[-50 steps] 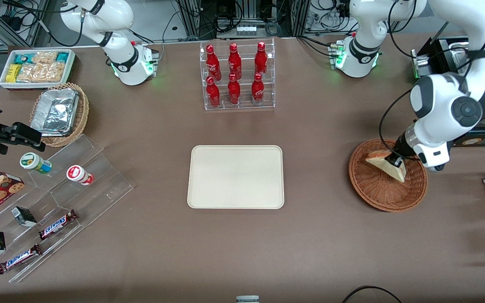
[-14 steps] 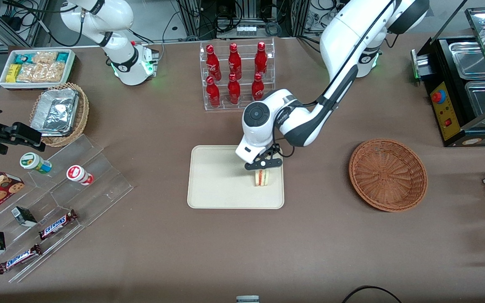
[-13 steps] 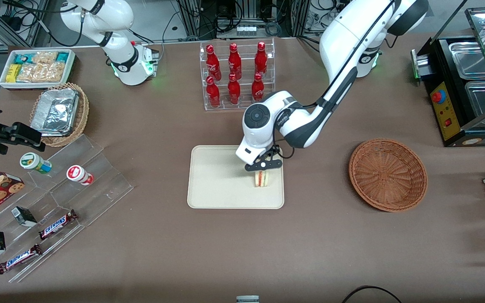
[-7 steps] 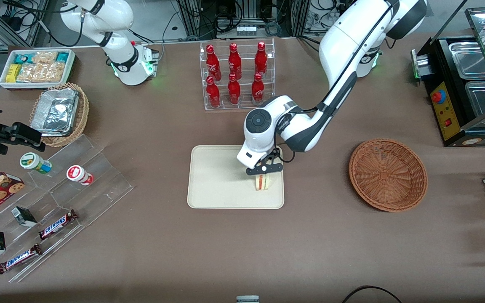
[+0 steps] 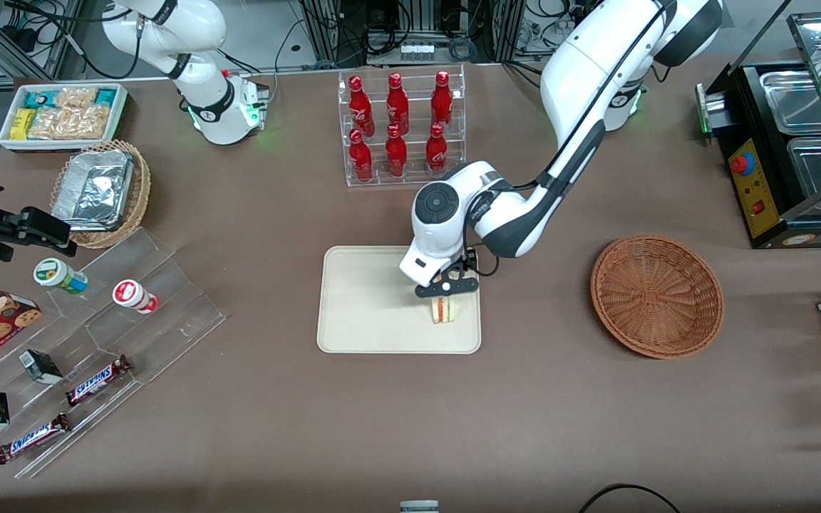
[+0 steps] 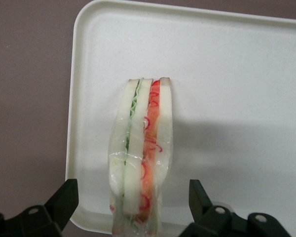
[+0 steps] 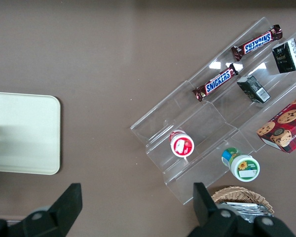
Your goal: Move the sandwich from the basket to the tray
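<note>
On the brown table (image 5: pixel 560 399), the flat cream-beige rectangular tray (image 5: pixel 360 299) bears the small triangular white-bread sandwich (image 5: pixel 442 310) on edge near its rim toward the working arm; the left gripper (image 5: pixel 445 288) hangs just above, jaws spread wide apart, clear of the bread; the round reddish-brown wicker basket (image 5: pixel 656 295) lies well apart.

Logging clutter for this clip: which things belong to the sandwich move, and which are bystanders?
Job:
triangular white-bread sandwich, standing on the tray
cream rectangular tray
reddish-brown wicker basket, empty
gripper, open above the sandwich

Bystanders:
red bottles in clear rack
Snickers bars
foil containers
</note>
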